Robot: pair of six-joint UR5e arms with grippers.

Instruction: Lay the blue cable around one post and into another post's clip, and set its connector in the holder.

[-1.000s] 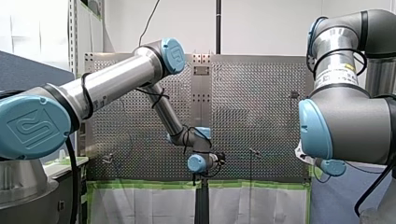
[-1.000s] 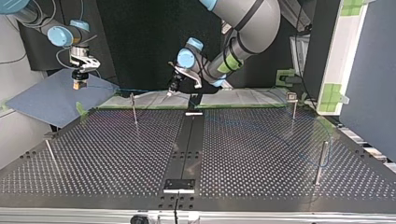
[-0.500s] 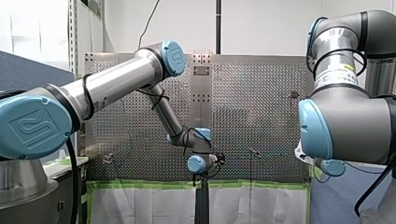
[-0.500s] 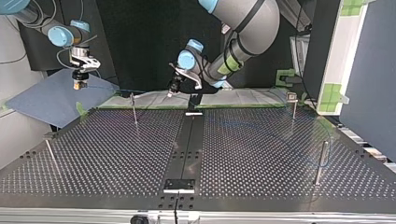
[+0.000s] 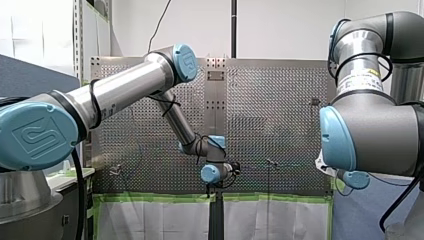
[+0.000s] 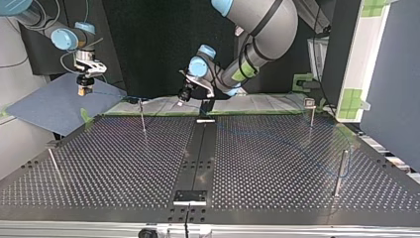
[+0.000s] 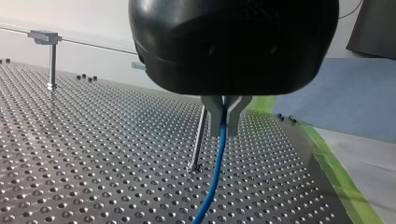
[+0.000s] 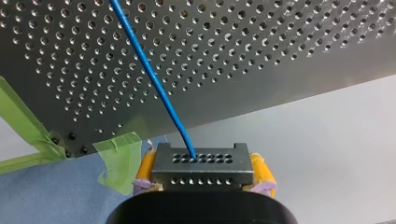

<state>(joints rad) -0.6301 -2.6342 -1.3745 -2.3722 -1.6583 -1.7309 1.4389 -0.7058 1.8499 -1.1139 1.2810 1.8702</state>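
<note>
Two arms work at the far side of the perforated bench, and each one is gripping a part of the task's thing.

My left claw is black with metal fingers, and these fingers are closed on the blue cable. From the fingertips, the cable hangs down toward the bench. A thin post stands just beside this claw, on the bench. A second post with a clip on its top stands well apart, near the bench edge.

My right claw holds the connector, a small metal block with rows of holes, between its yellow pads. The cable comes out of the top face of this block and runs away over the bench. In the top view, this claw hangs beyond the bench corner at the view's left, over a blue mat. A piece of green tape sits at the bench edge near the claw.

Between the two claws, the top view shows the cable as a thin blue line above the far edge of the bench. Further on, I see only a faint blue curve on the bench, toward a tall post at the view's right. I cannot tell if it touches that post.
</note>
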